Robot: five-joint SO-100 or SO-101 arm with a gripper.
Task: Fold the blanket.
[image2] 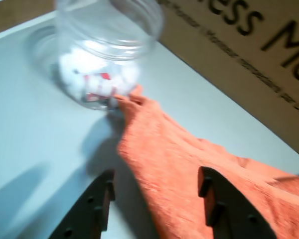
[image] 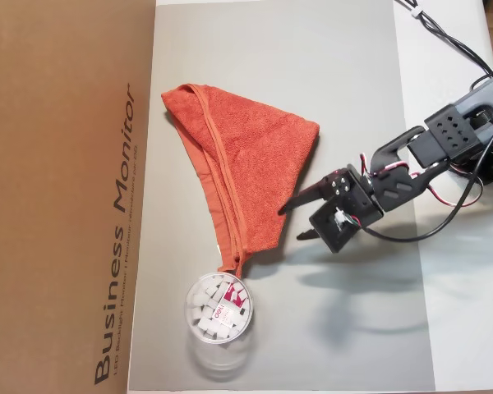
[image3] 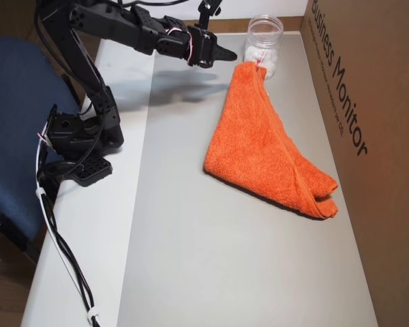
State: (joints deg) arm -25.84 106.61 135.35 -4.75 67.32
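- My fingers (image: 297,220) spread wide, empty, just off the blanket's edge.
- Blanket (image: 251,168) folded to a triangle on grey counter (image: 353,328), one corner touching clear jar (image: 219,307).
- Cardboard box (image: 57,189) alongside.

Orange-red blanket (image: 255,156); grey mat (image: 353,82); brown cardboard (image: 57,164); black end effector (image: 294,220).
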